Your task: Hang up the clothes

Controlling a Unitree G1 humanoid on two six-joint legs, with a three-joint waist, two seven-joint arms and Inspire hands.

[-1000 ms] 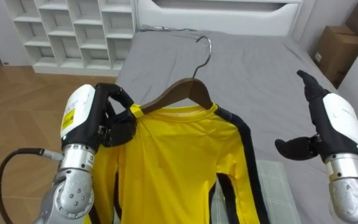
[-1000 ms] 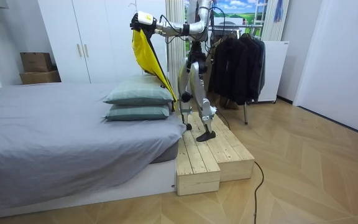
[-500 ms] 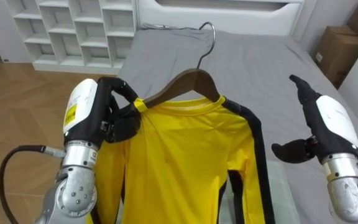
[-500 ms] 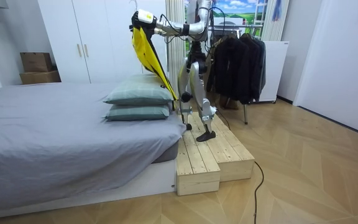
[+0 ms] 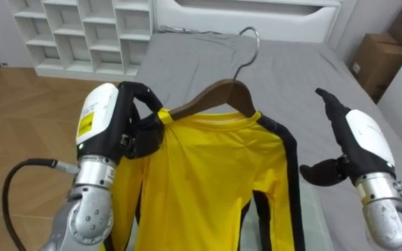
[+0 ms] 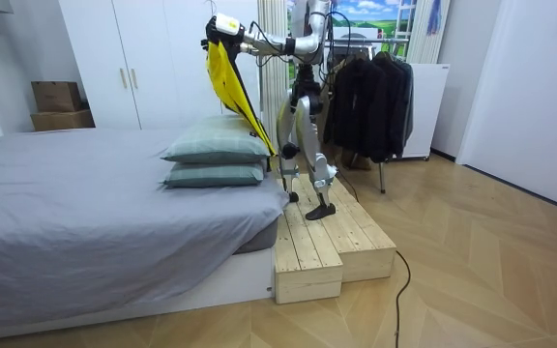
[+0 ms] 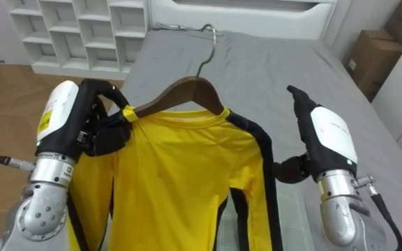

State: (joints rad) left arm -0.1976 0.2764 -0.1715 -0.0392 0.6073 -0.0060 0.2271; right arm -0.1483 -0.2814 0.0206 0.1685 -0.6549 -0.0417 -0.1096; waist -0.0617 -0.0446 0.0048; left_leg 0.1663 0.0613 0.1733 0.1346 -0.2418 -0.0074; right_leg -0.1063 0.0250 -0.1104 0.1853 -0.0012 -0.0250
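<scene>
Left hand (image 5: pixel 117 129): fingers curled tight round the left shoulder end of the hanger (image 5: pixel 215 94), with shirt cloth caught in the grip. The yellow shirt (image 5: pixel 208 174) hangs from the hanger in the air before the chest, above the bed (image 5: pixel 292 77).

Right hand (image 5: pixel 358 143): fingers straight, thumb out, holding nothing. It is beside the shirt's right shoulder and apart from it.

Hanger's long axis runs left to right between the two hands. The hook (image 5: pixel 250 38) stands up from its middle, leaning toward the right-hand side.

Room view: robot stands on a wooden step (image 6: pixel 327 242) at the bedside, facing the bed. The clothes rack (image 6: pixel 370 92) with dark garments is behind its back.

Judgement: the rail lies opposite to where the shirt is held, so a turn comes first. The left hand alone carries the load.
</scene>
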